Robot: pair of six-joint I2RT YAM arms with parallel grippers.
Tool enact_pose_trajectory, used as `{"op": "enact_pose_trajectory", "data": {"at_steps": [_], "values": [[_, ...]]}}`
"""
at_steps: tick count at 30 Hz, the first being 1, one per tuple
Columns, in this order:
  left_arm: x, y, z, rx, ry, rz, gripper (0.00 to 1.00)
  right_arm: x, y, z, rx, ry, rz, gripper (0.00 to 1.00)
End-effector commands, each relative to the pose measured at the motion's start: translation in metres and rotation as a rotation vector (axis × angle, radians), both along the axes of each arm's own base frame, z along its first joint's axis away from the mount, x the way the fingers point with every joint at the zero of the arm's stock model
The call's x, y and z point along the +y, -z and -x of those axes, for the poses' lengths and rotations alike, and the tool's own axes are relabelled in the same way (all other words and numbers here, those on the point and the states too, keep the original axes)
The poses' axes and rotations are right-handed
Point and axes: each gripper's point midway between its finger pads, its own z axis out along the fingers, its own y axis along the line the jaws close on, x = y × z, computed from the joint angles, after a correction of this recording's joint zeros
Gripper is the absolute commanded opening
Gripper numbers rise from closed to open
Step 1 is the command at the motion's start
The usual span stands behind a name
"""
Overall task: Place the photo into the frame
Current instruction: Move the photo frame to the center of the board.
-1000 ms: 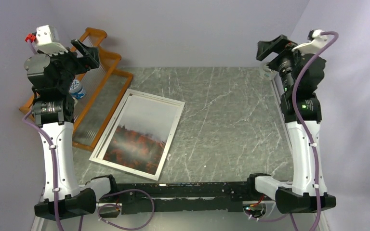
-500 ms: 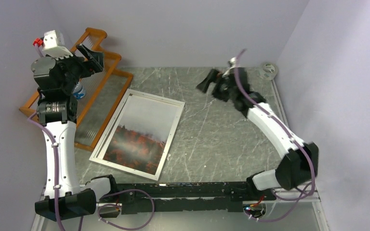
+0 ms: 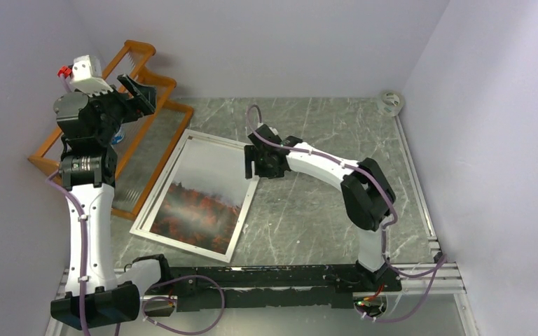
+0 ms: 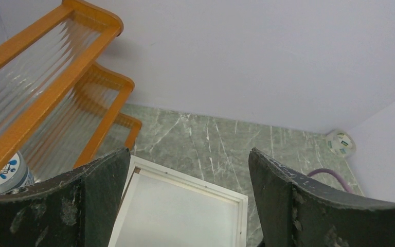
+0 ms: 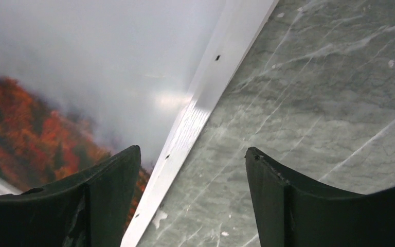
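The white frame (image 3: 248, 201) lies flat on the marble table, left of centre, tilted. The photo (image 3: 203, 192), with grey sky and red-orange trees, lies inside it. My right gripper (image 3: 251, 166) is open and low over the frame's right rim near its far corner. In the right wrist view the jaws (image 5: 193, 152) straddle the rim (image 5: 205, 98), with the photo (image 5: 82, 77) to the left. My left gripper (image 3: 140, 89) is open and empty, held high at the far left. Its wrist view (image 4: 189, 154) looks down on the frame's far corner (image 4: 195, 179).
An orange wooden rack (image 3: 140, 77) with ribbed clear panels (image 3: 140, 157) leans at the back left, touching the frame's left side. A white-and-blue tub (image 3: 114, 133) stands behind the rack's rails. A tape roll (image 3: 391, 101) sits in the far right corner.
My right arm has swung from high at the right wall across and down to the frame's right rim. My left arm has shifted slightly right. The frame and photo have not moved.
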Motion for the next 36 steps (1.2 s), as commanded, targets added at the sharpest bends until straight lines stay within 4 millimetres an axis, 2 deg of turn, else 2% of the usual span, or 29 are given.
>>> {"op": "enact_pose_trajectory", "data": {"at_steps": [1,12,20,26,30,36], "values": [[-0.007,-0.006,0.006,-0.033,0.015,-0.026,0.90,-0.008,0.009,-0.013,-0.002,0.060,0.089,0.76],[-0.017,0.002,0.005,-0.013,0.028,-0.049,0.90,0.011,0.040,-0.014,0.028,0.080,0.127,0.69],[-0.020,0.007,0.005,0.000,0.019,-0.074,0.90,0.004,0.049,-0.014,0.041,0.126,0.174,0.50],[-0.021,0.008,0.005,0.001,0.014,-0.093,0.90,0.013,0.052,-0.016,0.070,0.152,0.132,0.41],[-0.020,0.010,0.005,0.008,0.006,-0.111,0.90,0.014,0.054,-0.018,0.104,0.184,0.119,0.29],[-0.022,0.012,0.006,0.013,0.005,-0.127,0.91,0.013,0.056,-0.021,0.167,0.232,0.072,0.26]]}}
